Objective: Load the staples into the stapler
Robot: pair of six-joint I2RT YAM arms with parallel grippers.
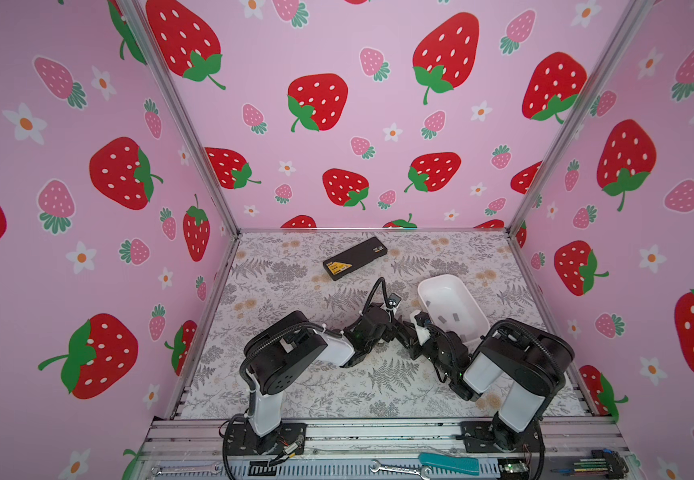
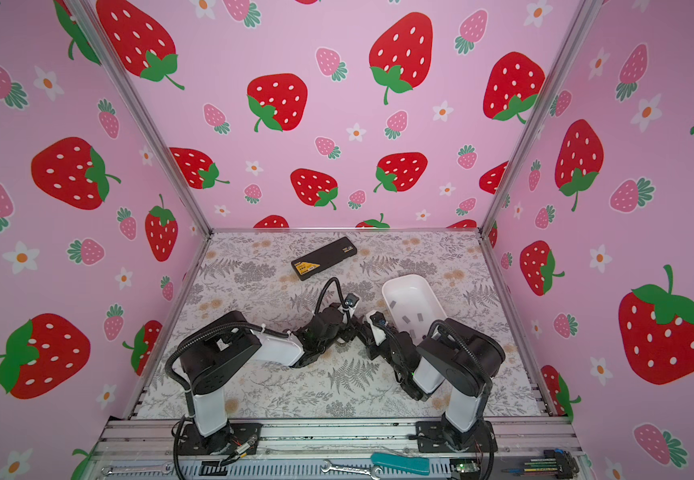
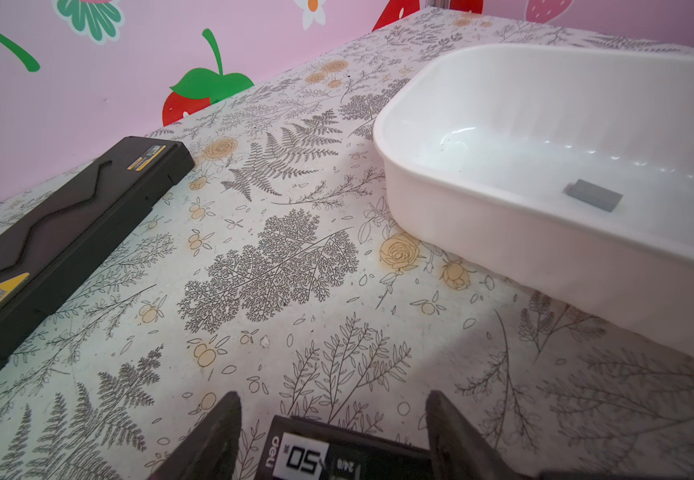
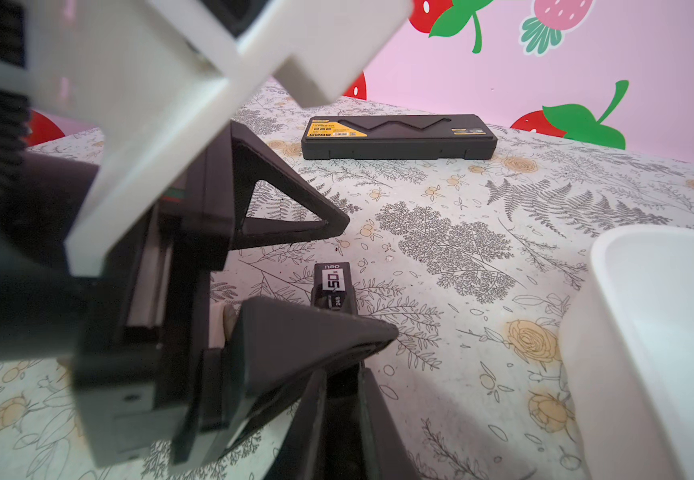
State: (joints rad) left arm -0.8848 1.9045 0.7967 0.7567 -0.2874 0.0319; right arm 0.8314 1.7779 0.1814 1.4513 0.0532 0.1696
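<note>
On table, upper middle in both top views: case, lying aslant. Right of and below it: tray, with staples inside, spread apart. Left of tray, mid-frame: stapler, flat on table, between fingers of left gripper. Right gripper at stapler's near end, tray beside it. Along bottom edge, on rail: wrenches.

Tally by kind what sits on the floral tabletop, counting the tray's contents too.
Black stapler: 1
Black case with yellow label: 1
White tray: 1
Grey staple strips, in the tray: 4 visible
Total: 7
</note>
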